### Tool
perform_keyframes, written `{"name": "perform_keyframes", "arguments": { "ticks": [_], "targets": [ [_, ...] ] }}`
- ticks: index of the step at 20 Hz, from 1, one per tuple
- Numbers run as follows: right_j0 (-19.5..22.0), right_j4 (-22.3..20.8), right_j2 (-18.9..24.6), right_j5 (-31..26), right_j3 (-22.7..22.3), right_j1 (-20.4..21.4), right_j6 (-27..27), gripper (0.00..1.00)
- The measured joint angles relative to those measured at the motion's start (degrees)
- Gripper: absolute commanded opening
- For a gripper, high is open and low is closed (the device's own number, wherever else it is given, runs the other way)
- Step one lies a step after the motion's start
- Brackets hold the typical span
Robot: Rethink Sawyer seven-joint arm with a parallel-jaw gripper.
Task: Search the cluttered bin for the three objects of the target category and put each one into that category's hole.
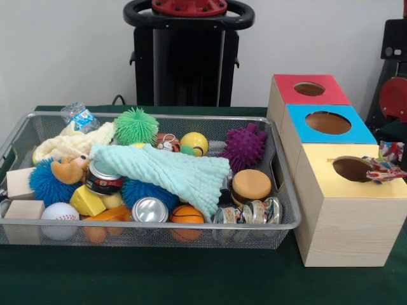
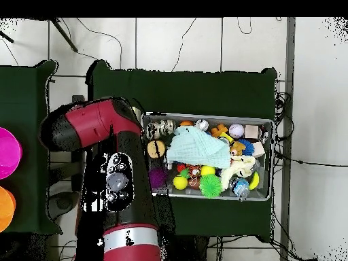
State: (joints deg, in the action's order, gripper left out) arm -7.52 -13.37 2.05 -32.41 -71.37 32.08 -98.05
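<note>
Front view shows only part of the dark gripper, at the right edge, and in the overhead view only the red and black arm (image 2: 130, 187) appears, lying beside the short end of the wire bin (image 1: 159, 225), so I cannot tell whether the jaws are apart or together, and nothing can be placed against them.

The bin's long axis runs left to right across the front view. Across its middle lies a teal cloth (image 1: 172, 171). Its length runs on a slant from the far left down to the near right, and it covers whatever is beneath it. Behind the cloth sit a green spiky ball (image 1: 136, 126), a yellow ball (image 1: 194, 143) and a purple spiky ball (image 1: 243, 147). A toy burger (image 1: 251, 185) sits just beside the cloth's right end. Along the near wall, from left to right, are a wooden block (image 1: 24, 210), a baseball (image 1: 59, 215), a silver can (image 1: 150, 210) with its top facing the camera, a small basketball (image 1: 186, 214) and some crushed cans (image 1: 254, 211). A dark can (image 1: 103, 178) leans against the cloth's left edge, next to a blue spiky ball (image 1: 44, 182).

To the right of the bin stand three wooden boxes in a row, each with a hole in its top: the red box (image 1: 286, 92) is farthest, then the blue box (image 1: 299, 130), and the yellow box (image 1: 331, 181) is nearest. A patterned rag (image 1: 381, 166) hangs at the rim of the yellow box's hole, trailing off to the right.
</note>
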Motion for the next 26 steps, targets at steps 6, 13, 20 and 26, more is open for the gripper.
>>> {"name": "perform_keyframes", "arguments": {
  "ticks": [6, 13, 20, 26],
  "targets": [
    [0.2, 0.0, -0.1, 0.0, -1.2, 0.7, 0.0, 0.00],
    [1.2, 0.0, -0.1, 0.0, -1.9, 1.7, 0.0, 0.00],
    [1.5, -0.1, -0.8, 0.0, -1.9, 2.2, 0.0, 0.00],
    [1.5, -0.1, -2.0, 0.0, -1.9, 2.2, 0.0, 0.00]
  ]
}}
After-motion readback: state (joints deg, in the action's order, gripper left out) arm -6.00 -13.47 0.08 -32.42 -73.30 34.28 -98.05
